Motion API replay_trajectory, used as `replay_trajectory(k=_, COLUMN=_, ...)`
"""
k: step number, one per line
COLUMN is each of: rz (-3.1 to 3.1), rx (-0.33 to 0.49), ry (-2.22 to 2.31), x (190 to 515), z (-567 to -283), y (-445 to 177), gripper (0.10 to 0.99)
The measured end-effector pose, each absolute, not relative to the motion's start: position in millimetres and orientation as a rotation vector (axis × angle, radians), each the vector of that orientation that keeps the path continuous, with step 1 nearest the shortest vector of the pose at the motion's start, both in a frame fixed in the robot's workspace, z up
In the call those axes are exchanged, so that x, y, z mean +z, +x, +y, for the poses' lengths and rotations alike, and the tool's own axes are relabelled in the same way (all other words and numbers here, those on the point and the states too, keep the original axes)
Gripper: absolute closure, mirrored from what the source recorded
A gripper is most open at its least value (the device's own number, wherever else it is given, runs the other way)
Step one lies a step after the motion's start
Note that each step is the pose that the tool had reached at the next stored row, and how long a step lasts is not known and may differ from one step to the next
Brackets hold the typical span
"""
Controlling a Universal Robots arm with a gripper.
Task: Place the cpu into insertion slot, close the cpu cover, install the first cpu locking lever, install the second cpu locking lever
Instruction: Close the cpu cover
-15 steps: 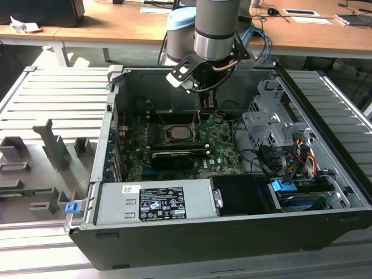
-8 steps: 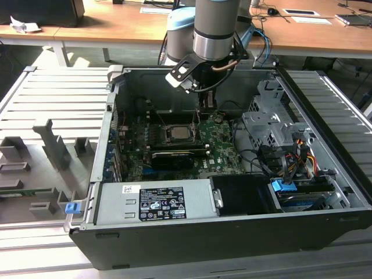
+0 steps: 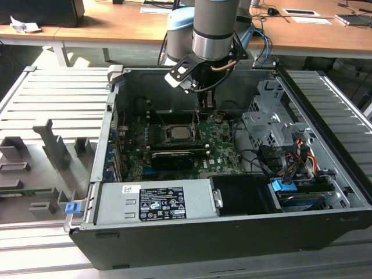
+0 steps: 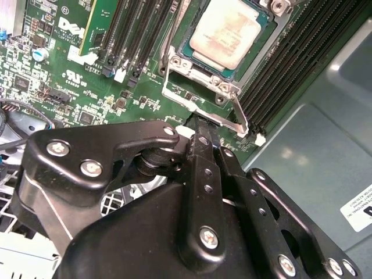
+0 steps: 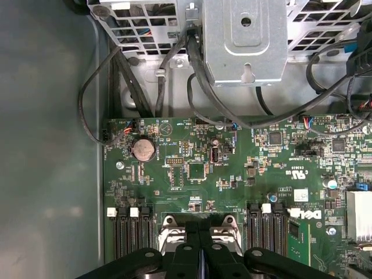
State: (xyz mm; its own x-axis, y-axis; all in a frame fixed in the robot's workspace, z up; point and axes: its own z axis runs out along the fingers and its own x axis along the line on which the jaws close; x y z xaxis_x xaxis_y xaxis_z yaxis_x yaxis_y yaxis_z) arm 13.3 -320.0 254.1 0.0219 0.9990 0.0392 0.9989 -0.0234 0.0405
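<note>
Silvery-grey square cpu [image 4: 226,32] sits flat in the black square insertion slot [image 3: 196,135], and the thin silvery metal cpu cover [image 4: 174,65] frames it. The black gripper [image 4: 200,123] has its jaws pressed together, tips right at the socket's thin metal lever [image 4: 240,113].

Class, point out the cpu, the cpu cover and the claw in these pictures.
cpu [image 4: 229,32], second wrist view: centre of its silvery top.
cpu cover [image 4: 177,63], second wrist view: a corner of its metal frame.
claw [image 4: 199,122], second wrist view: between its fingertips.
</note>
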Motion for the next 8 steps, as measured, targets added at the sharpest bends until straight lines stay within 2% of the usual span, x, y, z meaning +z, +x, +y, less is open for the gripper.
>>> replay_trajectory(k=8, rz=2.194, rx=0.088, ry=2.244, x=254.1, z=-320.0, y=11.8, gripper=0.980)
